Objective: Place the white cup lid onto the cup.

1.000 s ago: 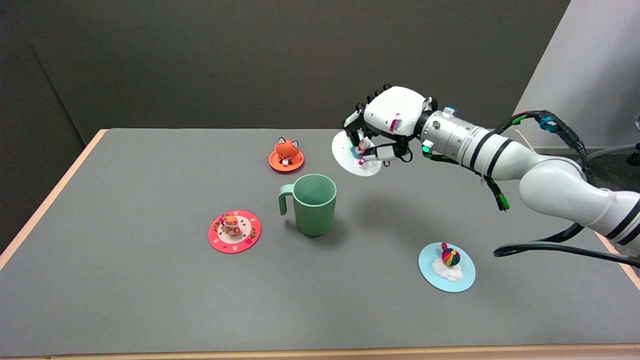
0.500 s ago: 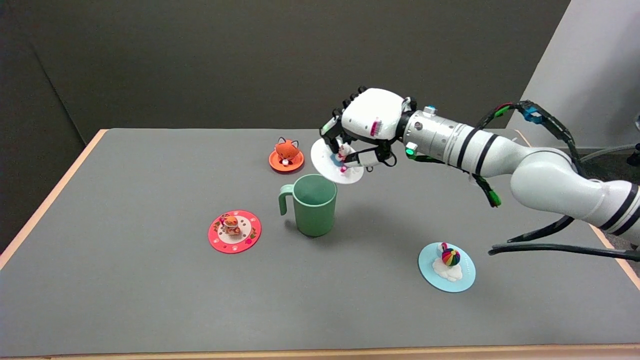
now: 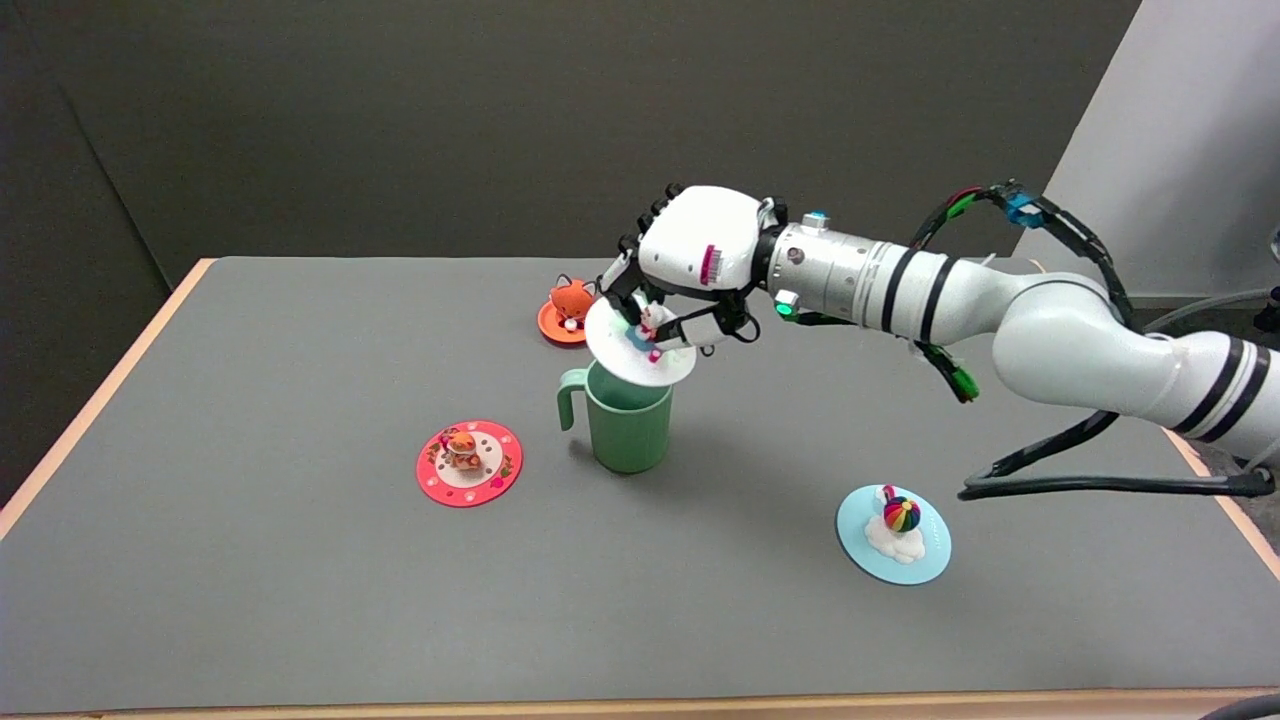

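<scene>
Near edge: the tabletop (image 3: 300,620) shows a wide bare strip along its near side.
Blue lid: (image 3: 893,535) near right, well apart from the rest.
Red lid: (image 3: 469,463) left of the cup, with open grey between.
Cup: green cup (image 3: 628,420) stands upright at mid-table, handle to the left.
White cup lid: (image 3: 632,354) tilted, just above the cup's rim, partly over the mouth.
Robot hand: (image 3: 690,262) fingers clamped on the lid's small figure.
Orange lid: (image 3: 565,312) far, just behind the white one.
</scene>
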### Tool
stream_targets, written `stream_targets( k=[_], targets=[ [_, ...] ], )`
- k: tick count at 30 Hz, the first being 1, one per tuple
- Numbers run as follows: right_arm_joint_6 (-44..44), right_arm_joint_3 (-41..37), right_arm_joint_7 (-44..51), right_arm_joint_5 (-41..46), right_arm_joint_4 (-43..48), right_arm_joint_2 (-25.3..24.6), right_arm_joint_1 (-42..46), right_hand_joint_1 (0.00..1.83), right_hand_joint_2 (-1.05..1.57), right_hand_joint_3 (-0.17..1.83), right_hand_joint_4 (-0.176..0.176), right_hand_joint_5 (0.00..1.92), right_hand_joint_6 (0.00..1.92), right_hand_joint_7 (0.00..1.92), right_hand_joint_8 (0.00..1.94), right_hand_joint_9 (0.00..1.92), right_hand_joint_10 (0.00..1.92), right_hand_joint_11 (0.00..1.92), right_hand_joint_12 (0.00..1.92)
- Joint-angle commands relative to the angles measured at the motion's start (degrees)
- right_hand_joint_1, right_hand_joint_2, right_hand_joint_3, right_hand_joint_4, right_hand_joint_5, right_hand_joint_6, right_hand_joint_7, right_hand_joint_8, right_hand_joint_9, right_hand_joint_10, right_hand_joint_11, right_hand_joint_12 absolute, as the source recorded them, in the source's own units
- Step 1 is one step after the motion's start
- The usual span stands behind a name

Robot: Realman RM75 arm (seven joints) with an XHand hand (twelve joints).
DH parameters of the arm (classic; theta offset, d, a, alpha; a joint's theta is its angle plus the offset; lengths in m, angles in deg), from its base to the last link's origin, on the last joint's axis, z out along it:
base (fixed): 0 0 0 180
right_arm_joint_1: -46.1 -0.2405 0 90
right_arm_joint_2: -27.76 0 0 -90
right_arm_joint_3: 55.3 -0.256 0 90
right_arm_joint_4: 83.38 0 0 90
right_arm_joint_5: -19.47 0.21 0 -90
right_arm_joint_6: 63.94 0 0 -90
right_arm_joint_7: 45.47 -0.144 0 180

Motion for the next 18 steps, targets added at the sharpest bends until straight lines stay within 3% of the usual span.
stream_targets(
  k=[1, 18],
  targets=[
    [-1.8, 12.1, -0.9, -0.2, 1.8, -1.2, -11.1, 0.99, 1.05, 0.21, 0.176, 0.89, 1.12, 1.14, 0.33, 1.12, 0.39, 0.83, 1.24],
    [-1.8, 17.7, -1.0, -0.1, 4.2, -1.8, -15.5, 0.98, 1.06, 0.21, 0.176, 0.89, 1.13, 1.13, 0.33, 1.11, 0.39, 0.82, 1.25]
  ],
)
